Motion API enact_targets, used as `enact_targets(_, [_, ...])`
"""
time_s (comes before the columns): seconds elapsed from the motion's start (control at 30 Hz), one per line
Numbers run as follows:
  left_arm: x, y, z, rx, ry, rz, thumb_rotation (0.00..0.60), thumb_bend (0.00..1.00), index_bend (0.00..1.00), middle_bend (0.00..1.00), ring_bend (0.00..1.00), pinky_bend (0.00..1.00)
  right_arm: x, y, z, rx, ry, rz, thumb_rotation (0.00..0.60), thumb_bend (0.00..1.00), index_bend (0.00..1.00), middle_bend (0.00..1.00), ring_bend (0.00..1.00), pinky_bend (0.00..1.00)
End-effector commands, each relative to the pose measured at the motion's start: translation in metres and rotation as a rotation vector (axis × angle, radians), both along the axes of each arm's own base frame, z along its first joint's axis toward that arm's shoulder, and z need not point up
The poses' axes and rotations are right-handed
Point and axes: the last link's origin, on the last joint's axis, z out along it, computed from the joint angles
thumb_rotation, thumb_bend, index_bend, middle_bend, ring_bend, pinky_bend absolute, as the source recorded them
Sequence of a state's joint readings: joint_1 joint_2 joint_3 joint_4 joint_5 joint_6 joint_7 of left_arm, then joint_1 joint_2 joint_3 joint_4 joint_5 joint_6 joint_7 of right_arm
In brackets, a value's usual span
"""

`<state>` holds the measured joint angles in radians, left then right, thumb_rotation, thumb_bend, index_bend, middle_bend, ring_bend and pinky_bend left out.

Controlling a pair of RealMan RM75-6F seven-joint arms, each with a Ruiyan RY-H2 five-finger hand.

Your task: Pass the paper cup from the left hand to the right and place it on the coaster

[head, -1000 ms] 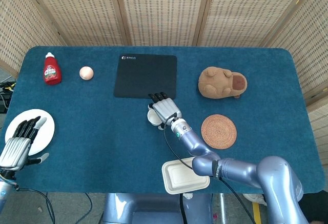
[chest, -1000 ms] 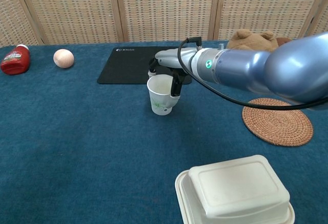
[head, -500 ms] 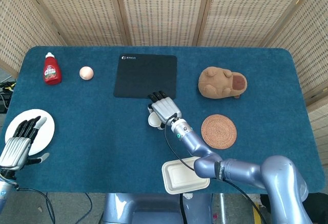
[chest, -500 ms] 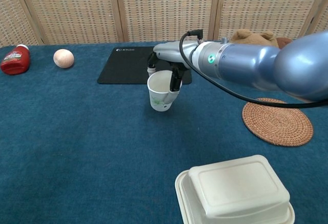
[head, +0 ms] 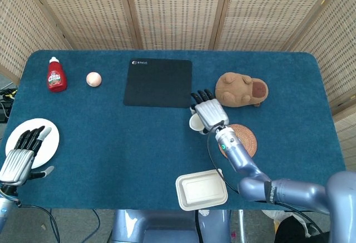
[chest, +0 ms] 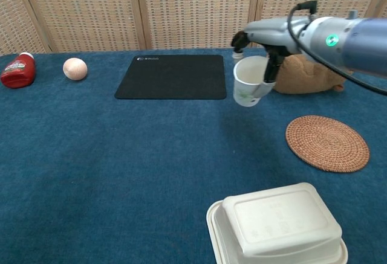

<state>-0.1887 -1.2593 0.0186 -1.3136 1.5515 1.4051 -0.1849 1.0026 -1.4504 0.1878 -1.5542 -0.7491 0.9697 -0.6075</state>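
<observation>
A: Why is the cup (chest: 250, 80) up in the air, upper right of centre in the chest view?

B: The right hand (chest: 266, 39) grips it around its sides from the right, thumb and fingers outside, so it hangs clear of the table, I'd say for carrying to the coaster (chest: 327, 142) at the right.

A: And the left hand (head: 20, 157)?

B: Lower left in the head view, fingers straight, side by side, holding nothing, over the plate (head: 51, 143).

A: The cup itself?

B: White paper, faint green print, open mouth.
</observation>
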Motion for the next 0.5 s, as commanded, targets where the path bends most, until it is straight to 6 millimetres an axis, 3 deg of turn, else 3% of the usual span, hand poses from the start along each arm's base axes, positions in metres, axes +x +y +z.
enact_targets(0.03, [0.001, -0.001, 0.000, 0.006, 0.002, -0.006, 0.600, 0.19, 0.00, 0.00, 0.00, 0.00, -0.031, 0.014, 0.018, -0.018, 0.032, -0.061, 0.600, 0.01, 0.43, 0.08, 0.00, 0.00])
enact_targets(0.33, [0.009, -0.006, -0.001, 0.011, 0.014, -0.036, 0.600, 0.19, 0.00, 0.00, 0.00, 0.00, -0.076, 0.048, 0.042, -0.021, 0.058, -0.122, 0.600, 0.01, 0.43, 0.08, 0.00, 0.00])
enact_targets(0.5, [0.012, -0.008, -0.004, 0.010, 0.025, -0.049, 0.600, 0.19, 0.00, 0.00, 0.00, 0.00, -0.091, 0.056, 0.044, -0.021, 0.046, -0.153, 0.600, 0.01, 0.43, 0.08, 0.00, 0.00])
